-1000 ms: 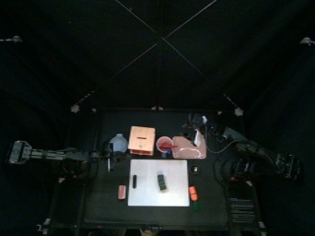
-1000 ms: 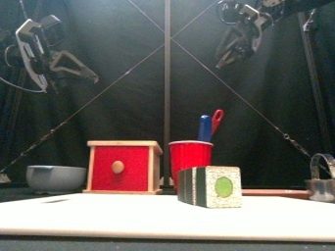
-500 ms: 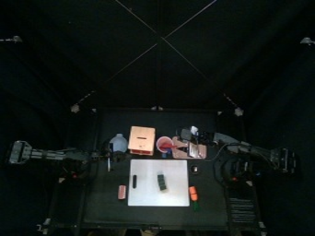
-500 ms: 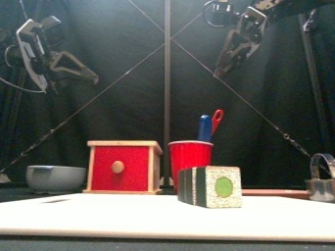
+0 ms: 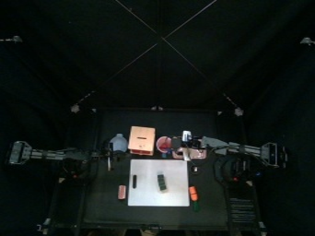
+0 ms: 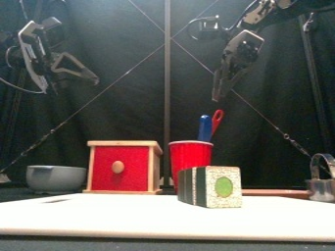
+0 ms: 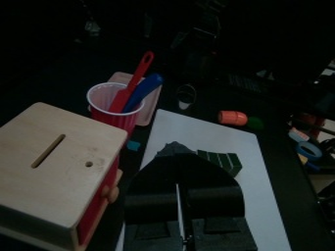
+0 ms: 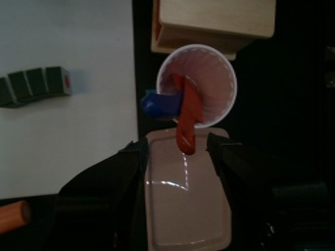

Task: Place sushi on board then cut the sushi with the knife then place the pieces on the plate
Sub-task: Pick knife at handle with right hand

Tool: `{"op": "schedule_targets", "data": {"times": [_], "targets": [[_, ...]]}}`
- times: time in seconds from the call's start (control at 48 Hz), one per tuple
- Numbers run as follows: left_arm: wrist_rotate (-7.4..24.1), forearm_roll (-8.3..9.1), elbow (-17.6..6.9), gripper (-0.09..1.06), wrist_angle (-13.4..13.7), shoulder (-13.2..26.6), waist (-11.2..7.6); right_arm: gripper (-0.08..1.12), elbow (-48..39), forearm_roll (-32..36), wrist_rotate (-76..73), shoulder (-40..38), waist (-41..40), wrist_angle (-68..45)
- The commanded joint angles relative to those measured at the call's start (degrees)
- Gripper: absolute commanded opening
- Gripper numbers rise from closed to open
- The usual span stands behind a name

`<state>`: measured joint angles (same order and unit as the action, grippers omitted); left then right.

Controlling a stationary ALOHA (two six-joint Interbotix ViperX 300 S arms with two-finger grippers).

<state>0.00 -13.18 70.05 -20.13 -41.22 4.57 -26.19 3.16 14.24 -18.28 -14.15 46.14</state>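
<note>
The dark green sushi roll [image 5: 161, 182] [image 6: 210, 186] lies whole on the white board [image 5: 176, 169] [image 6: 131, 221]. Behind the board stands the red cup [image 5: 164, 145] [image 6: 191, 157] with the blue knife [image 6: 205, 127] [image 8: 160, 101] and the red knife [image 6: 216, 120] [image 8: 190, 123]. My right gripper [image 6: 218, 88] [image 8: 183, 149] hangs open high over the pink plate [image 8: 183, 201] [image 5: 193, 154]. My left gripper [image 6: 59, 64] rests closed, high at the left, holding nothing.
A wooden box with a red drawer front [image 5: 142, 140] [image 6: 123, 167] stands left of the cup, a blue-grey bowl [image 5: 118, 142] [image 6: 55, 176] further left. A metal cutter [image 6: 322, 178] sits at the right. Small orange toys [image 5: 122, 192] [image 5: 192, 193] flank the board's front.
My right gripper has swung left and come lower, from beyond the plate to above it. The left arm, sushi and knives have stayed where they were.
</note>
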Motion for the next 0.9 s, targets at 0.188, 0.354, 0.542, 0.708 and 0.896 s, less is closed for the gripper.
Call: {"op": "schedule_targets", "data": {"times": [0.188, 0.354, 0.542, 0.708, 0.896], "targets": [[0.1, 0.0, -0.7, -0.03, -0.5, 0.2, 0.44, 0.85, 4.6, 5.3, -0.1, 4.2, 1.3, 3.6], [0.0, 0.0, -0.4, -0.03, -0.5, 0.2, 0.53, 0.85, 6.5, 9.0, -0.3, 8.0, 2.5, 6.1], [0.0, 0.0, 0.0, -0.03, -0.5, 0.2, 0.53, 0.85, 9.6, 12.3, -0.3, 12.0, 3.4, 10.2], [0.0, 0.0, 0.5, -0.03, -0.5, 0.2, 0.53, 0.85, 12.7, 15.6, -0.4, 15.4, 4.0, 12.7], [0.0, 0.0, 0.7, -0.03, -0.5, 0.2, 0.53, 0.85, 16.1, 16.6, 0.5, 18.4, 3.5, 17.1]]}}
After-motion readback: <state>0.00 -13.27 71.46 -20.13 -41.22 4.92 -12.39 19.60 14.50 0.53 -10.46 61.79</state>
